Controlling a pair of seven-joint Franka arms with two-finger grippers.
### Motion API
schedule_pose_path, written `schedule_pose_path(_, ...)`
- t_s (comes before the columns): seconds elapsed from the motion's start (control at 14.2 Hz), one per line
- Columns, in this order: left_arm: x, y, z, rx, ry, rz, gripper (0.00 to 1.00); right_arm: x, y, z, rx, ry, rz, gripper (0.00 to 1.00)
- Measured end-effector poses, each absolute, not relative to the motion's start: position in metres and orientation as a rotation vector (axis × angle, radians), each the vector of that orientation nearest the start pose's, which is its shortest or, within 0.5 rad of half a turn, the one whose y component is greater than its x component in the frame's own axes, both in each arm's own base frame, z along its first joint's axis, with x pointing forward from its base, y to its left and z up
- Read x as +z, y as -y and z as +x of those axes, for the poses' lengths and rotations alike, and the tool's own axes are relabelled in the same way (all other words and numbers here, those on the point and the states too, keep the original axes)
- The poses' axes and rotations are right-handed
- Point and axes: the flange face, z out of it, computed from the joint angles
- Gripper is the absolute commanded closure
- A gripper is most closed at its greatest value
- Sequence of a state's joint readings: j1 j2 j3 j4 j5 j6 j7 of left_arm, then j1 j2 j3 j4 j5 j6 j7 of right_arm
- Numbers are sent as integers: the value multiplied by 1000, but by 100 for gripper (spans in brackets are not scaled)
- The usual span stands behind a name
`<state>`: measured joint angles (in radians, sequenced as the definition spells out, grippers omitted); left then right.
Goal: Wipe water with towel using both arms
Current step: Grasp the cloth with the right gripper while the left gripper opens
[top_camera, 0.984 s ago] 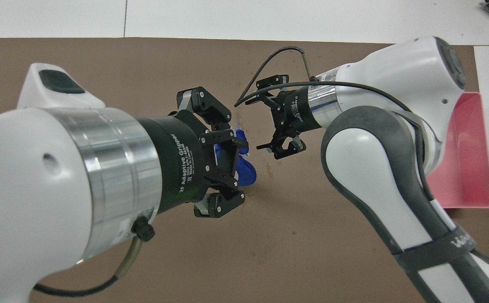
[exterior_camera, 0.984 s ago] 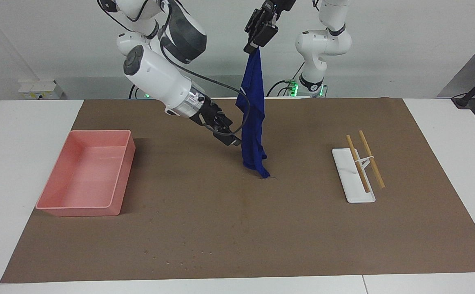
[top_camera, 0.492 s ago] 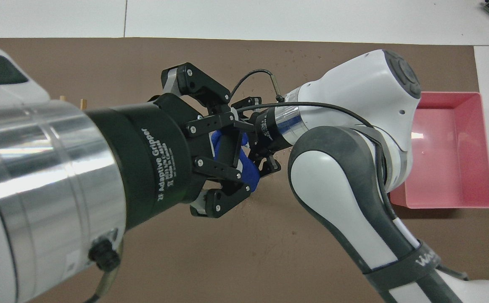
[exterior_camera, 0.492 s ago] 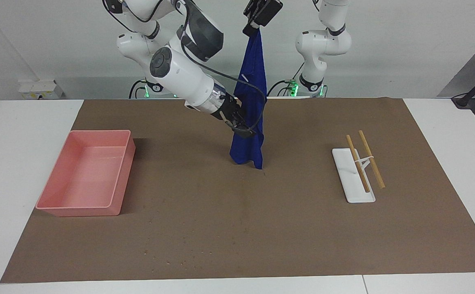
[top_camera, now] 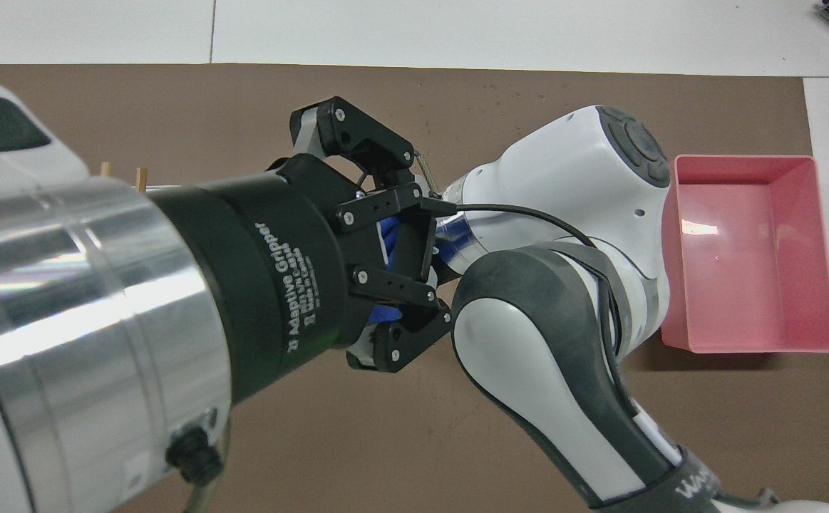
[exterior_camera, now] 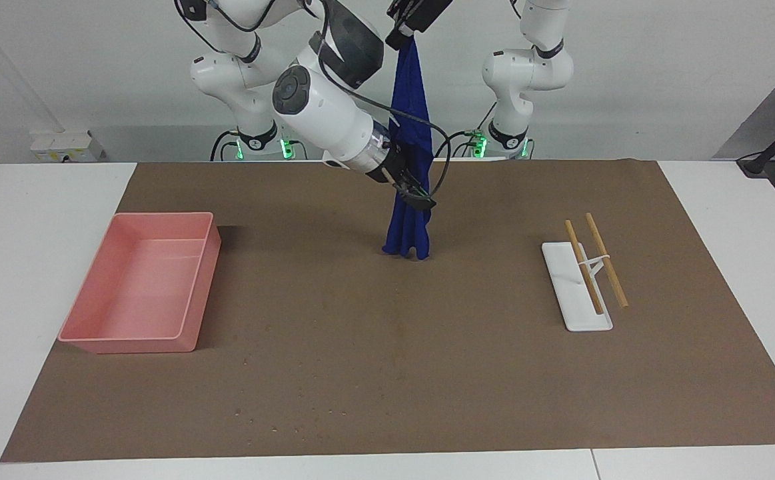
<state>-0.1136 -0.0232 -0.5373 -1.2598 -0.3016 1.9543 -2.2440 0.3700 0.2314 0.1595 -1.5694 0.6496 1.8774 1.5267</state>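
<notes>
The blue towel (exterior_camera: 411,153) hangs as a long narrow bundle in the upper middle of the facing view, and its lower end touches the brown mat (exterior_camera: 387,373) or is over it; I cannot tell which. The left pincer (exterior_camera: 408,23) is at the top edge of this frame and it is pinching the top end of the towel. In the overhead view the left pincer (top_camera: 403,260) fills the middle of the frame, with only a small part of the towel (top_camera: 389,235) showing between its fingers. The right pincer (exterior_camera: 416,195) is at the lower part of the hanging towel, a little above centre in the facing view, and its fingers are open around the cloth. The pink tray (exterior_camera: 140,283) stands on the mat at the left of the facing view, well apart from the towel. At the right of this view a white holder (exterior_camera: 570,293) lies on the mat with two wooden chopsticks (exterior_camera: 594,260) across it. The mat covers most of the white worktop (exterior_camera: 27,253).
</notes>
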Motion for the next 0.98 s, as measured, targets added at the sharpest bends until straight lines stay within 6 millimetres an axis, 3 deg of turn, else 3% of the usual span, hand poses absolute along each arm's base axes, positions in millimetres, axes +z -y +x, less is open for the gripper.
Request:
schedule_pose_path(0.07,833,352,421,-260,-1711,1666,100,536,-355,535,729,-1446,-2215,100)
schedule_pose_path(0.42,833,352,421,-260,-1712,1665,100,545,-352,528,716,-1412,-2267,100)
schedule_pose_path(0.98,832,345,425,-251,-1727,1663,100,569,-331,532,501,-1389,-2358,100)
